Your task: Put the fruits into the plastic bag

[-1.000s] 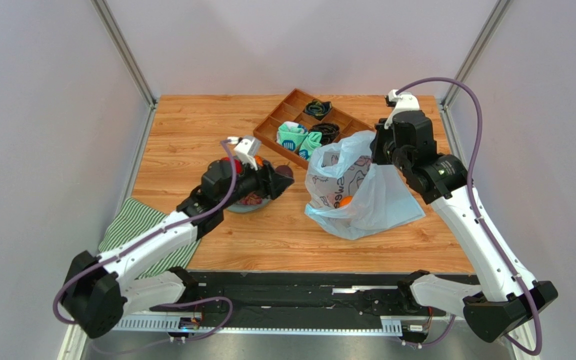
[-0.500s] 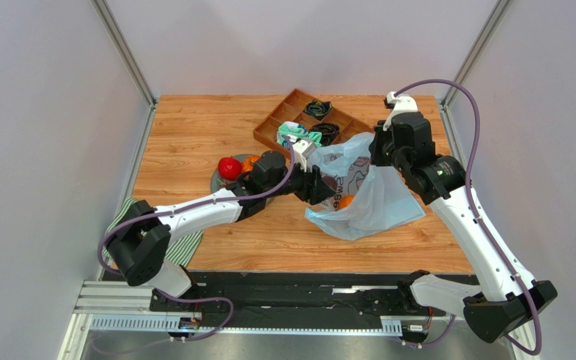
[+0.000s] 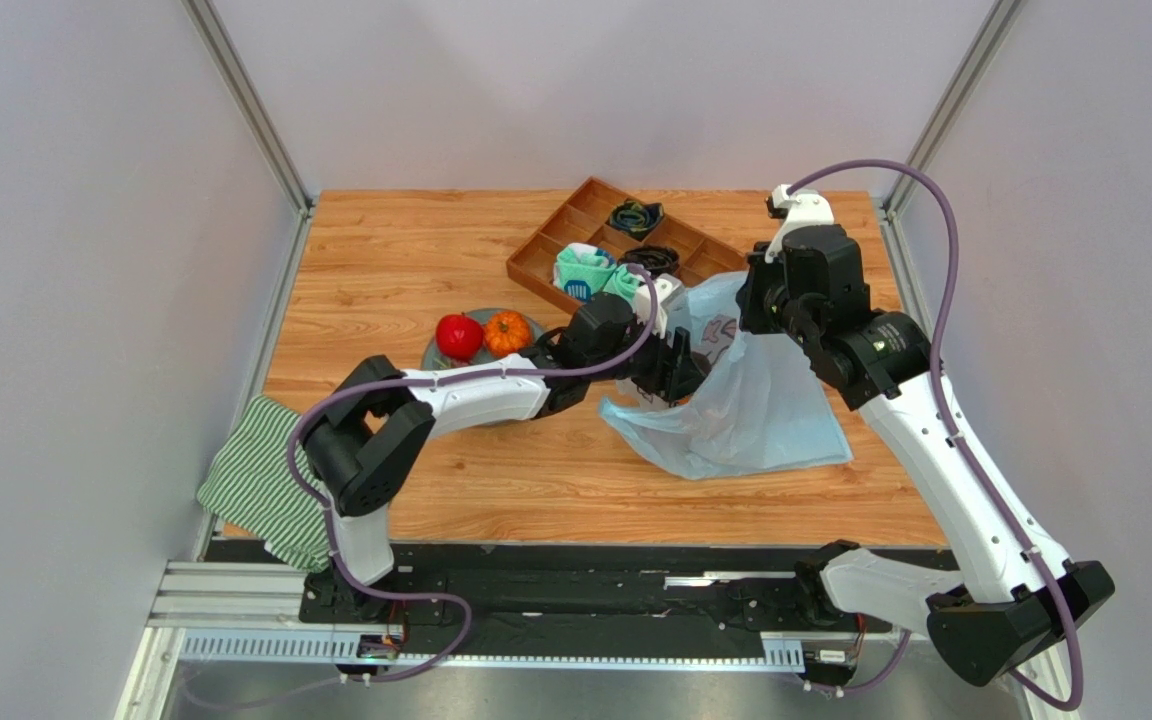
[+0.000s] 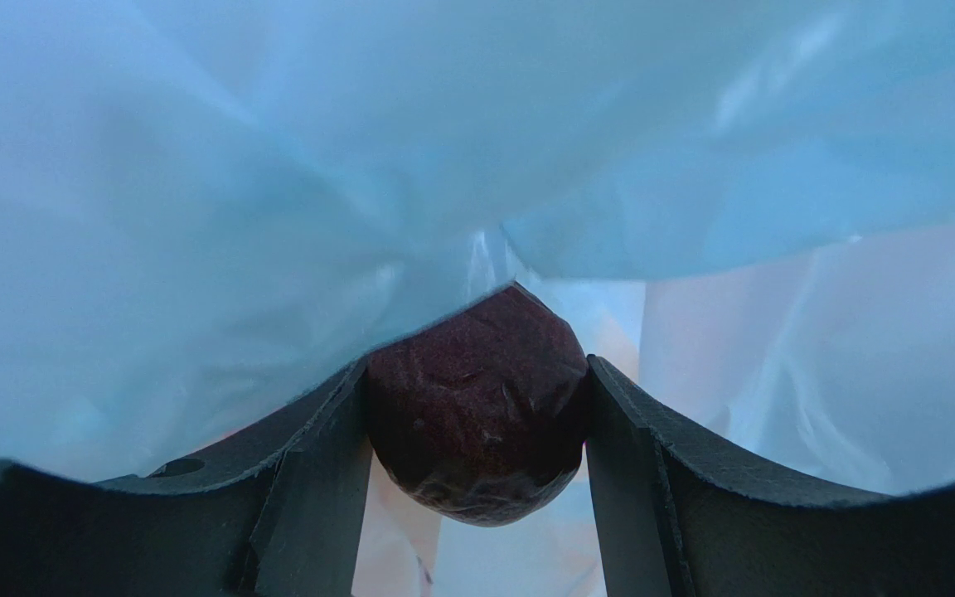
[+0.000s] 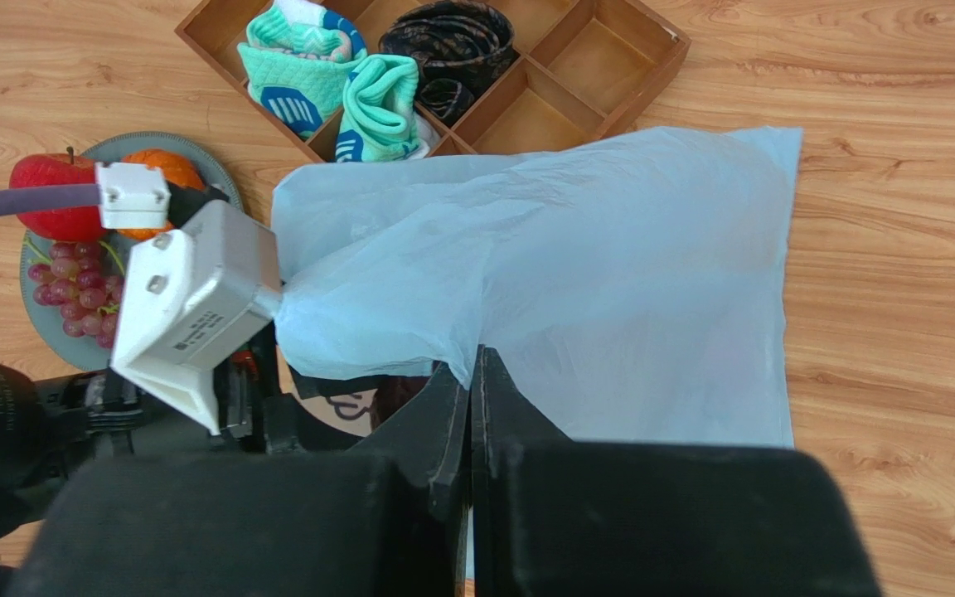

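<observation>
Now that the left pincer, clamped on a dark purple fruit, has pushed from outside the bag into its mouth, held above the desk by the closed right pincer, release seems next.

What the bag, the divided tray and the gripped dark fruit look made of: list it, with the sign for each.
The plastic bag: thin light-blue plastic film, translucent, creased, faintly glossy.
The divided tray: wood, apparently; brown, faint grain, matte.
The dark purple fruit: matte, mottled skin; real or replica, cannot tell.
</observation>
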